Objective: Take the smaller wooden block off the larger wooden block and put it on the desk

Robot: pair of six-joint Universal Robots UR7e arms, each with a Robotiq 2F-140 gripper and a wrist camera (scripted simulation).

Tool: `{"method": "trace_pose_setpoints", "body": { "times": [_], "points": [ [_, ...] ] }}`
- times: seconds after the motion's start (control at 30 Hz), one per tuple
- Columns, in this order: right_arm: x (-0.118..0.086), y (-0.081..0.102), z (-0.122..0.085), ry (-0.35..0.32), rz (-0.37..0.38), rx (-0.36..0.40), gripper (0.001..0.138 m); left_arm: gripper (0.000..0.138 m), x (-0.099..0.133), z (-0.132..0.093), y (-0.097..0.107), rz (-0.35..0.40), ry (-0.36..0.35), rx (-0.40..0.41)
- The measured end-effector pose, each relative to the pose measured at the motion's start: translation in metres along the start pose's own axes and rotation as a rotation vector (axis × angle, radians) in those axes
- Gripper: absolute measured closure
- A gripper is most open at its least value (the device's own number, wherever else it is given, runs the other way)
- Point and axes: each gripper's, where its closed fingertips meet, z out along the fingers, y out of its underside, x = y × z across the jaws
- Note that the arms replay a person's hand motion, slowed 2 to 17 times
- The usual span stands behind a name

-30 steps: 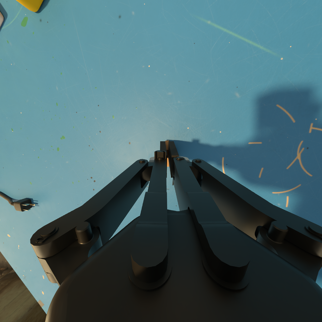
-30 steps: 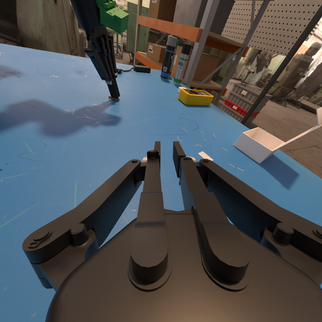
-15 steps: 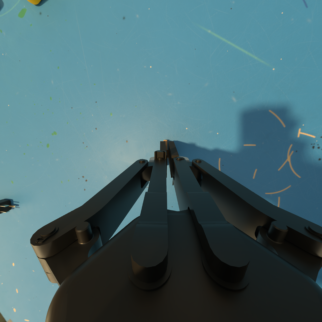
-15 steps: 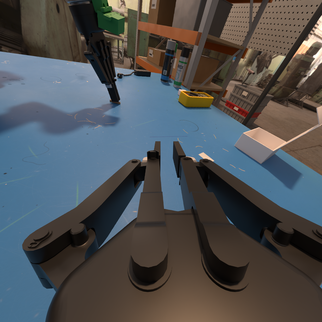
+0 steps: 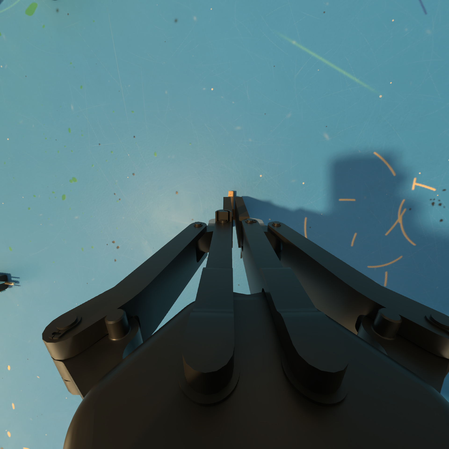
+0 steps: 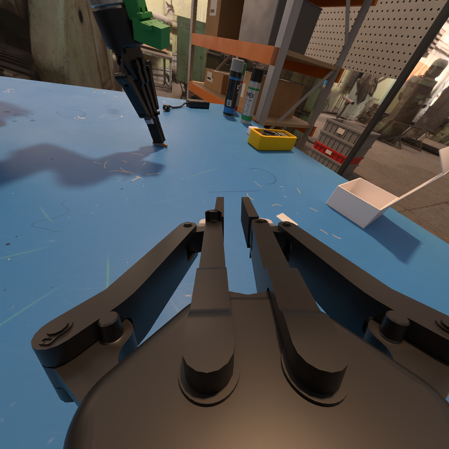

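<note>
My left gripper (image 5: 232, 198) points down at the blue desk (image 5: 218, 97) and is shut on the smaller wooden block (image 5: 232, 193), a thin tan piece whose end pokes out past the fingertips. The right wrist view shows that gripper (image 6: 159, 141) far left, with the block (image 6: 160, 145) at its tips, right at the desk surface. My right gripper (image 6: 232, 202) hovers low over the desk with a narrow gap between its fingers and nothing in it. The larger wooden block is not in view.
A yellow tray (image 6: 272, 142), two spray cans (image 6: 233, 90) and a black plug with cable (image 6: 184, 105) sit at the far edge by a metal shelf rack. A white open box (image 6: 359, 204) stands at the right edge. The plug also shows in the left wrist view (image 5: 6, 281).
My left gripper has drifted sideways over the desk; the desk marks slid left in its view. The block's end now shows past the fingertips. My right gripper's finger gap is unchanged.
</note>
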Motion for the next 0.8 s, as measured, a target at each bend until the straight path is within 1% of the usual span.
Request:
{"method": "trace_pose_setpoints", "body": {
  "times": [0.8],
  "points": [
    [-0.001,0.000,0.001,0.000,-0.004,-0.004,0.120,0.134,-0.003,-0.016,-0.006,0.012,-0.006,0.017]
  ]
}}
